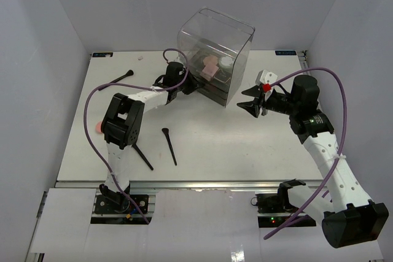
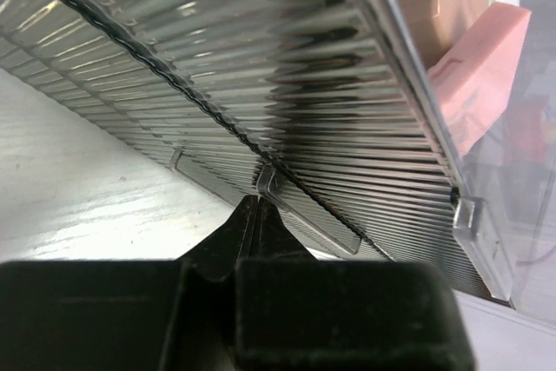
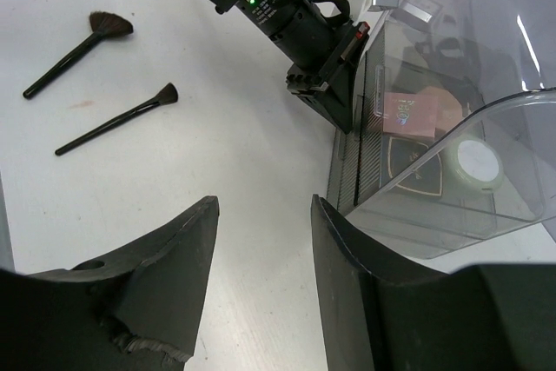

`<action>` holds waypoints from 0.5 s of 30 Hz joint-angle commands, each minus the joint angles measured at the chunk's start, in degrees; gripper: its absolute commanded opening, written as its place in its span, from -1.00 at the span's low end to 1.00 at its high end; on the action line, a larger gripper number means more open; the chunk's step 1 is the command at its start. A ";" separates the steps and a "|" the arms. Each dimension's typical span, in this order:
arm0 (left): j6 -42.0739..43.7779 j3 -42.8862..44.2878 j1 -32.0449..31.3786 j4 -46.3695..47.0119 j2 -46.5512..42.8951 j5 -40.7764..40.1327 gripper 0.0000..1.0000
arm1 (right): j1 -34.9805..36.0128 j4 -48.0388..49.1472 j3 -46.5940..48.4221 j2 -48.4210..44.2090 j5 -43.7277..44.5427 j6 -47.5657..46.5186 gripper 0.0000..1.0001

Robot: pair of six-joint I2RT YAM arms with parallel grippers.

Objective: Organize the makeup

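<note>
Of the makeup, a pink square compact (image 3: 411, 112), a black square compact (image 3: 415, 162) and a small white round jar (image 3: 473, 161) lie inside the clear box (image 1: 215, 35). Black-handled brushes lie loose on the table: one at the back left (image 1: 116, 78), one in the middle (image 1: 169, 145), one by the left arm (image 1: 142, 156). A pink round compact (image 1: 98, 128) sits at the left. My left gripper (image 2: 254, 202) is shut, its tips against the clear handle (image 2: 313, 223) of the box's ribbed dark drawer. My right gripper (image 3: 265, 202) hangs open and empty above the table, right of the box.
The box stands at the back middle, with the left arm (image 1: 141, 102) stretched toward its front. The walls of the enclosure close in the table on both sides. Purple cables loop over each arm.
</note>
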 commanded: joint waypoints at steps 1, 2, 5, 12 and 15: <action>0.47 2.08 0.03 4.00 -0.57 2.63 -0.89 | -0.18 2.11 -0.17 0.15 -0.39 -0.94 0.07; 0.35 1.91 0.03 4.21 -0.55 2.72 -0.89 | -0.18 2.11 -0.23 0.15 -0.39 -0.96 0.06; 0.10 0.45 0.03 5.42 -1.28 2.82 -0.89 | -0.18 2.11 -0.38 0.25 -0.39 -1.06 0.06; -0.55 -8.40 0.17 12.53 -8.24 1.89 -0.75 | -0.18 2.02 -0.69 0.33 -0.48 -1.23 0.07; -1.12 -13.64 0.34 16.05 -11.80 1.12 -0.65 | -0.18 2.02 -0.83 0.26 -0.52 -1.24 0.07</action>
